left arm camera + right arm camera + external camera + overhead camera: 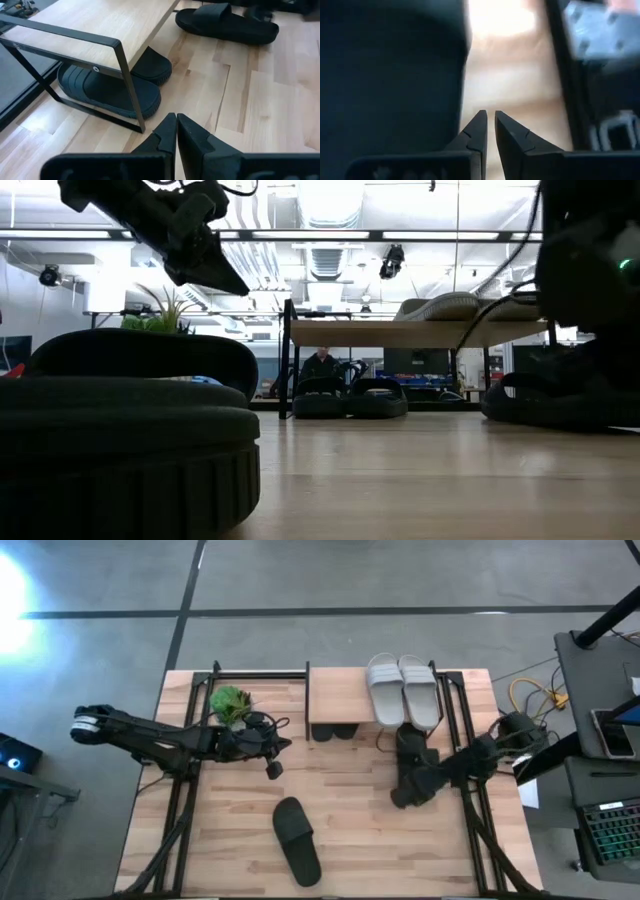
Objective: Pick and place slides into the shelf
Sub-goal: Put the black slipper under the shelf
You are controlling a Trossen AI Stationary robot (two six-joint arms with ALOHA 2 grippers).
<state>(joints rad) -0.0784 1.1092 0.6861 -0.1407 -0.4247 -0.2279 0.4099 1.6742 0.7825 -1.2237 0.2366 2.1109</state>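
Observation:
The shelf (340, 690) stands at the table's far middle. Two light grey slides (403, 688) lie on its plank top and two black slides (115, 90) rest on their soles beneath it. A third black slide (297, 838) lies near the table's front edge. A fourth black slide (227, 22) lies in front of the shelf's right end. My right gripper (489, 120) is shut and tipped down beside this slide (390, 75), with nothing between its fingers. My left gripper (176, 120) hangs shut above the table in front of the shelf's left corner. My right gripper's shut fingers (475, 130) come down slanting from the table's right, next to the black slide's side edge (460, 75). Whether they touch the slide I cannot tell.
A small green plant (230, 702) stands left of the shelf, behind my left arm. Black metal rails (470, 770) run along both sides of the table. Bare wood lies between the shelf and the front slide. A desk with a laptop (610, 830) stands beyond the right edge.

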